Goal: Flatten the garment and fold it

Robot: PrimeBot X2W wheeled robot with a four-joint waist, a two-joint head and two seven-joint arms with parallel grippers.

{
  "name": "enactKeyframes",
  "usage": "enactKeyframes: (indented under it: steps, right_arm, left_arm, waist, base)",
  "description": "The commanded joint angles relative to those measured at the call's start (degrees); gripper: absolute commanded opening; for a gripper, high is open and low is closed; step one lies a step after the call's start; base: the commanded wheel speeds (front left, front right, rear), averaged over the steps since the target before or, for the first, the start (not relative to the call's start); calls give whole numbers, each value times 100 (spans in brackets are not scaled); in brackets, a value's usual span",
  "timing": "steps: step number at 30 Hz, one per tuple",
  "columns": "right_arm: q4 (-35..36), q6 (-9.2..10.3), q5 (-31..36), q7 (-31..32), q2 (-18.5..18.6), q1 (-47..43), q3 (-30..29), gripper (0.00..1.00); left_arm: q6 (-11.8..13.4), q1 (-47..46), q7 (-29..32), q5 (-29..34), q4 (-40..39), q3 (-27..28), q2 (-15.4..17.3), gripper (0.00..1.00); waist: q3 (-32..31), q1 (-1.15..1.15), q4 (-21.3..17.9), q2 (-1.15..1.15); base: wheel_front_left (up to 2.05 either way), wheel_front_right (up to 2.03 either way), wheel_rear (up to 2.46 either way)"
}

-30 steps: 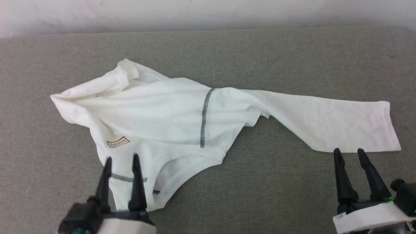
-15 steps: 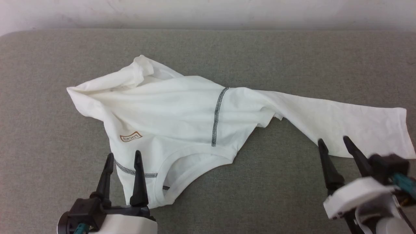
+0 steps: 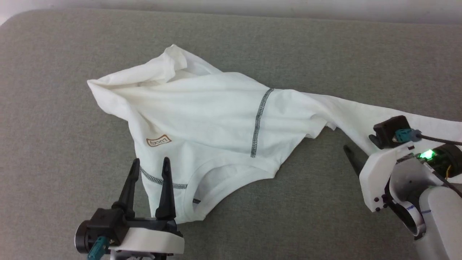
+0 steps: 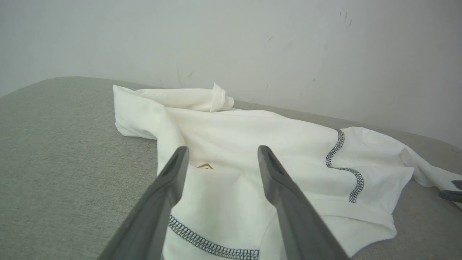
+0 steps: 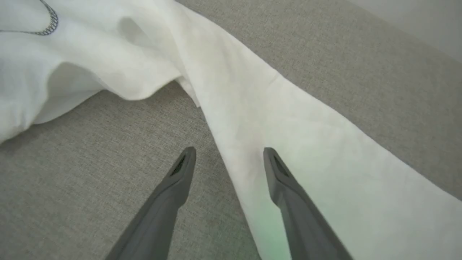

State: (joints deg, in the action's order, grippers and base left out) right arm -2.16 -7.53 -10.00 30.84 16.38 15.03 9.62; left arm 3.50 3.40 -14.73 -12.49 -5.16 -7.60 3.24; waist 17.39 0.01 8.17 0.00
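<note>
Head view first: the garment (image 3: pixel 216 119) lies crumpled on the grey cloth-covered tabletop (image 3: pixel 54 108), neckline (image 3: pixel 216 177) toward the robot. Its brown-bordered patch (image 3: pixel 158 141) sits near its left edge, upside down from here. One sleeve (image 3: pixel 361 112) runs straight out from the body to the right and off the picture's edge. The other side of the garment is bunched up at its far left corner.

The left claw (image 3: pixel 151 160) is at the garment's near left corner, wide open. One finger is over the shoulder stitching beside the neckline and the other is just off the garment's edge. It holds nothing. The right claw (image 3: pixel 353 153) is at the near edge of the sleeve, with one dark finger showing ahead of the white wrist.

Left wrist view: the two fingers are spread well apart over the garment's shoulder, nothing between them but loose cloth below. The patch peeks out just beyond the left finger, and a pale wall (image 4: pixel 252 43) rises behind the garment.

Right wrist view: jaws wide open and empty, straddling the sleeve's near edge. One finger is above bare tabletop, the other above white cloth. Whether they touch the garment, I can't tell.
</note>
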Motion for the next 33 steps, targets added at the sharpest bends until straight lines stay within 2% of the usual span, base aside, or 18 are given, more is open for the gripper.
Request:
enactKeyframes:
  steps: [1, 2, 3, 4, 5, 13, 16, 22, 23, 24, 25, 29, 33]
  right_arm:
    - [-135, 4, -54, 36, 83, 115, 88, 100]
    - [-245, 4, -89, 41, 126, 176, 160, 100]
    - [-353, 4, -127, 24, 144, 232, 191, 77]
    - [-460, 4, -149, 15, 163, 276, 226, 20]
    - [-567, 4, -182, 7, 171, 312, 232, 0]
    - [-812, 4, -299, -442, 90, 586, -35, 0]
    - [-649, 4, -480, -620, 57, 944, -405, 0]
    - [-326, 4, -411, -416, 434, 1290, -1493, 0]
    - [-326, 4, -411, -416, 434, 1290, -1493, 0]
    - [-227, 4, -308, -276, 643, 1253, -1971, 0]
    - [-227, 4, -308, -276, 643, 1253, -1971, 0]
    - [-131, 4, -33, 15, 995, 842, -2990, 0]
    - [-90, 4, 326, 129, 1074, 47, -3828, 0]
  left_arm:
    - [-57, -103, -27, 34, 26, -15, -21, 100]
    - [-63, -124, -27, 32, 38, -19, -23, 100]
    - [-66, -144, -27, 30, 45, -20, -24, 100]
    - [-70, -166, -27, 26, 48, -21, -26, 100]
    - [-74, -188, -27, 23, 50, -23, -27, 100]
    - [-73, -218, -27, -32, 98, -1, -32, 100]
    - [-119, -137, -27, -44, 168, 25, -33, 100]
    - [-172, 3, -27, -29, 256, -15, -34, 100]
    - [-172, 3, -27, -29, 256, -15, -34, 100]
    - [-183, 68, -27, -35, 277, -40, -34, 100]
    - [-183, 68, -27, -35, 277, -40, -34, 100]
    - [-201, 157, -27, -51, 298, -71, -35, 100]
    - [-221, 213, -27, -62, 320, -74, -35, 100]
  waist:
    - [123, -1, 144, 0]
    - [145, -1, 170, 0]
    - [174, -1, 195, 0]
    - [198, -1, 217, 0]
    - [224, -1, 238, 0]
    - [140, -1, 152, 0]
    - [-134, -1, -59, 0]
    - [-554, -1, -278, 0]
    - [-554, -1, -278, 0]
    - [-627, -1, -312, 0]
    - [-627, -1, -312, 0]
    - [-658, -1, -334, 0]
    - [-614, -1, -322, 0]
  base:
    - [0, 0, 0]
    - [0, 0, 0]
    - [0, 0, 0]
    - [0, 0, 0]
    - [0, 0, 0]
    - [0, 0, 0]
    - [0, 0, 0]
    - [0, 0, 0]
    - [0, 0, 0]
    - [0, 0, 0]
    - [0, 0, 0]
    - [0, 0, 0]
    - [0, 0, 0]
